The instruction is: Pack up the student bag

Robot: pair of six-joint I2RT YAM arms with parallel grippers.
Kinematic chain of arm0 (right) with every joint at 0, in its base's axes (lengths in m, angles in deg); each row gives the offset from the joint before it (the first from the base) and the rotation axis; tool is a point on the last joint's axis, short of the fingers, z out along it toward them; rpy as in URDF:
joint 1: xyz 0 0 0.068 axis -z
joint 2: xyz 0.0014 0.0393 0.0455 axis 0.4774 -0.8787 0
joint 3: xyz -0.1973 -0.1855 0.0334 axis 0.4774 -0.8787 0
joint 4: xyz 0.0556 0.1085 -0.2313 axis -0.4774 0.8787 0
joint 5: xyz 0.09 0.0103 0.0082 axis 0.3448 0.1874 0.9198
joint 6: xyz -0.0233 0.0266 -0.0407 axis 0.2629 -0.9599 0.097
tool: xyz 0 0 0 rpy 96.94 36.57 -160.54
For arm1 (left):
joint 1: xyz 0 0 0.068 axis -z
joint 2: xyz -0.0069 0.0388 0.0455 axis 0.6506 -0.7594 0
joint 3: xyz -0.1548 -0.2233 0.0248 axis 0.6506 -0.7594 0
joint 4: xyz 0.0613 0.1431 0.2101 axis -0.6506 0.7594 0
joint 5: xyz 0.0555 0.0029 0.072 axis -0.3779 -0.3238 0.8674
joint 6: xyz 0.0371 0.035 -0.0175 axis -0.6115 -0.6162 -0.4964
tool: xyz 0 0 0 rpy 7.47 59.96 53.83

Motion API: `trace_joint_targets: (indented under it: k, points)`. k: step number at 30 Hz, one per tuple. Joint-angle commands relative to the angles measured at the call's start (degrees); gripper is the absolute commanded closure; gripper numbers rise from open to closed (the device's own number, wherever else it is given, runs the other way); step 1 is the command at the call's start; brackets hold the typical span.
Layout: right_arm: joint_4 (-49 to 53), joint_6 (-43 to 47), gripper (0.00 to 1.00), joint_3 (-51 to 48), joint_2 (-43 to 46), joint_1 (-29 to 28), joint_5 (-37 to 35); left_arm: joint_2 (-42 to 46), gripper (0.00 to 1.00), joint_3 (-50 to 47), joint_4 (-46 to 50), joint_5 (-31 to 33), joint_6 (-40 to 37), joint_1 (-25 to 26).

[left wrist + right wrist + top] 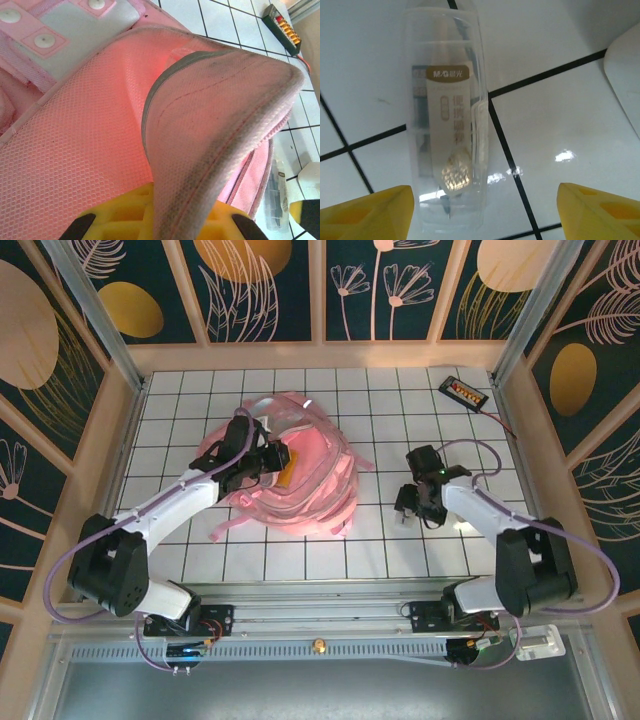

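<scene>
**Left arm pinches pink bag while right arm hangs open over a clear case**

The student bag (310,480), a soft pink backpack, lies crumpled on the white tiled table (400,410). In the overhead view it sits just to the 9 o'clock side of the table's middle, with straps trailing toward 7 o'clock and 3 o'clock. The left gripper (272,455) reaches in from 8 o'clock and sits on top of the bag. Its wrist camera shows the yellow fingers (125,215) clamped on a grey-edged pink flap (220,115) of the bag. The fabric rises from between them and folds over toward 1 o'clock. Pink mesh lining (75,150) spreads at 9 o'clock of the flap, and a pale panel with round white studs (75,30) shows at 11 o'clock.

The right gripper (408,502) is at 3 o'clock of the bag, well apart from it, pointing down at the tiles. Its jaws stand wide and hold nothing. In its wrist camera a clear case (447,125) with a white and gold label (449,95) lies flat on the table, running from 12 to 6 o'clock. The case's lower end lies between the two yellow fingertips (370,212), just beside the one at 7 o'clock; whether they touch cannot be told. A black device (463,391) with a wire lies at the table's 1 o'clock corner, well apart from both arms.
</scene>
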State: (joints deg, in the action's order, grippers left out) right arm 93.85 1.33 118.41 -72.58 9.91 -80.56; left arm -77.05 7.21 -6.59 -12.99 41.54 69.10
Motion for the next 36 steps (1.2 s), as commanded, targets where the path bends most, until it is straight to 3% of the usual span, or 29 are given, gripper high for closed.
trace_joint_targets:
  k: [1, 8, 17, 30, 36]
  points:
    - [-3.3, 1.9, 0.25, 3.0, -3.0, 0.7, 0.6, 2.3, 1.0, -0.6, -4.4, -2.0, -0.7, 0.5]
    - [-5.6, 3.1, 0.26, 4.8, -8.6, 1.3, 1.0, 2.4, 1.0, -0.5, -3.8, -1.7, -1.1, 0.6]
    - [-7.6, 4.1, 0.39, 4.6, -11.5, 1.6, 2.6, 2.5, 1.0, -0.9, -3.9, -1.7, -1.1, 0.5]
    - [-7.5, 4.9, 0.51, 4.9, -11.2, 2.0, 3.6, 2.6, 1.0, -0.8, -3.8, -2.4, -0.7, 0.5]
    - [-5.6, 4.7, 0.51, 6.6, -7.0, 1.9, 5.9, 2.5, 1.0, -0.5, -3.6, -2.8, -0.5, 0.5]
